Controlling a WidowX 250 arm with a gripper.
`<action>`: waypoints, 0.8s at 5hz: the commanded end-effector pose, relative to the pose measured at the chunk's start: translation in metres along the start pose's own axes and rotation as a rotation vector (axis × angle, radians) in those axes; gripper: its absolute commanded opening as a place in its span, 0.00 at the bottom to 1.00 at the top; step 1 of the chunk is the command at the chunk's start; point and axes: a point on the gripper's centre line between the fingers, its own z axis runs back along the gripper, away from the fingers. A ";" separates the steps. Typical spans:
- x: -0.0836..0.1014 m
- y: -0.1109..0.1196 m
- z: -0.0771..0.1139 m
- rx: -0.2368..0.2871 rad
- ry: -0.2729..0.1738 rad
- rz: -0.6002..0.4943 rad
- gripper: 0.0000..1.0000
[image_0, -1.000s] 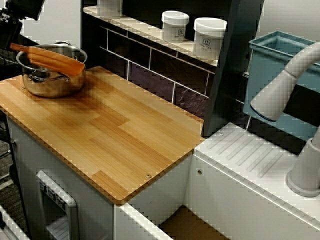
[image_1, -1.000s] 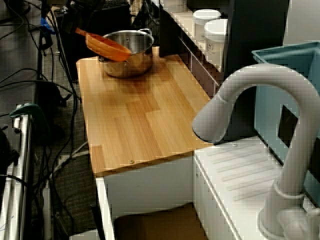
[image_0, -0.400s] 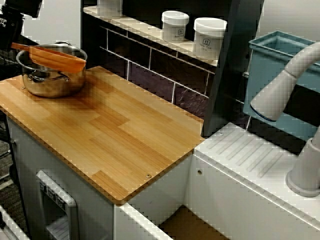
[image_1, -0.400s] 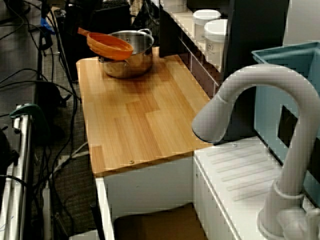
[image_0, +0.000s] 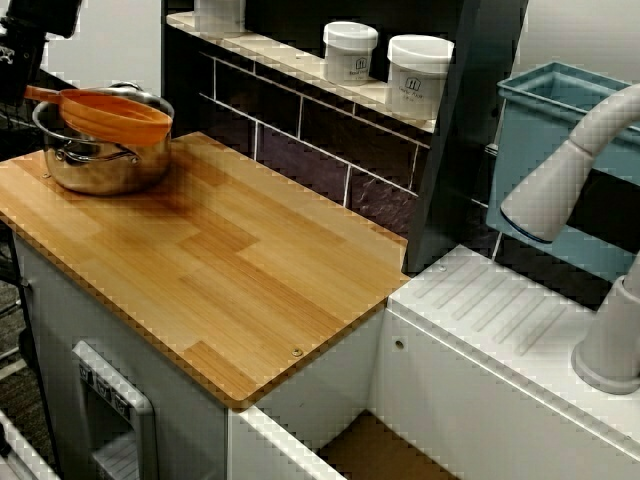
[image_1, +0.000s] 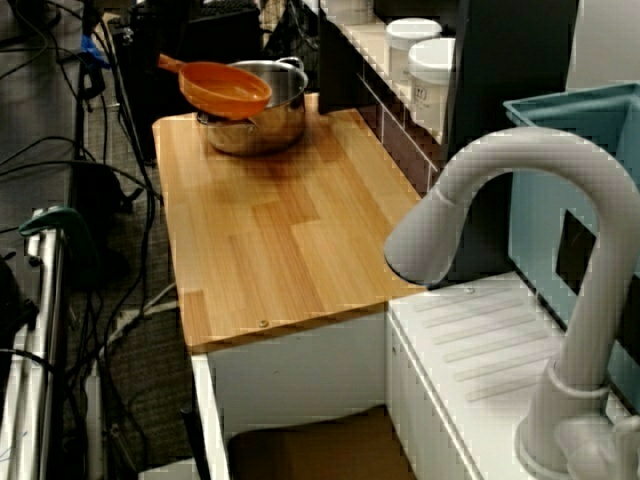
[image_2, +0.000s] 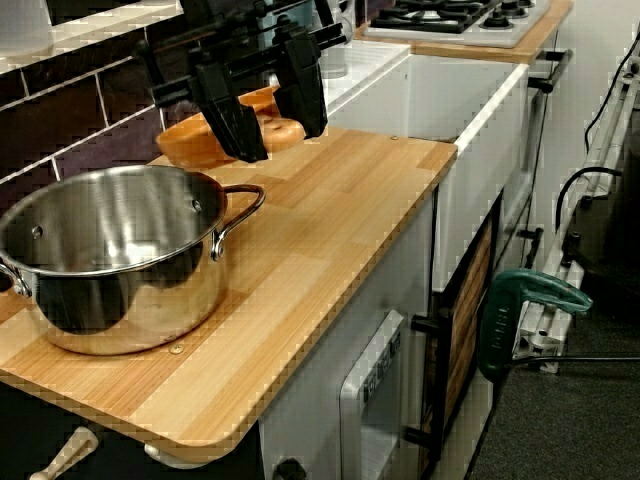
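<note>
An orange pan (image_0: 118, 116) with a short handle hangs level just over the rim of a steel pot (image_0: 95, 165) at the far left of the wooden counter (image_0: 230, 260). My gripper (image_0: 24, 82) comes in from the top left corner and is shut on the pan's handle. In the view from the side the orange pan (image_1: 226, 90) overlaps the near rim of the steel pot (image_1: 262, 122). The view from the far end of the counter shows my gripper (image_2: 277, 134) with black fingers (image_2: 228, 112) clamped on the orange pan (image_2: 195, 142), and the empty pot (image_2: 110, 255) below.
Two white jars (image_0: 350, 50) (image_0: 418, 76) stand on the tiled shelf behind the counter. A white faucet (image_0: 565, 180), a blue bin (image_0: 560, 140) and a ribbed drainboard (image_0: 500, 310) lie to the right. Cables (image_1: 90, 250) cover the floor beside the counter, where a green power tool also sits.
The orange pan has turned from steeply tilted to nearly level and has shifted slightly over the pot. The pot has not moved.
</note>
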 end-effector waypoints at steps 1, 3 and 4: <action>0.058 -0.079 0.065 0.302 -0.008 0.204 0.00; 0.079 -0.128 0.066 0.421 -0.062 0.243 0.00; 0.078 -0.132 0.063 0.465 -0.083 0.252 0.00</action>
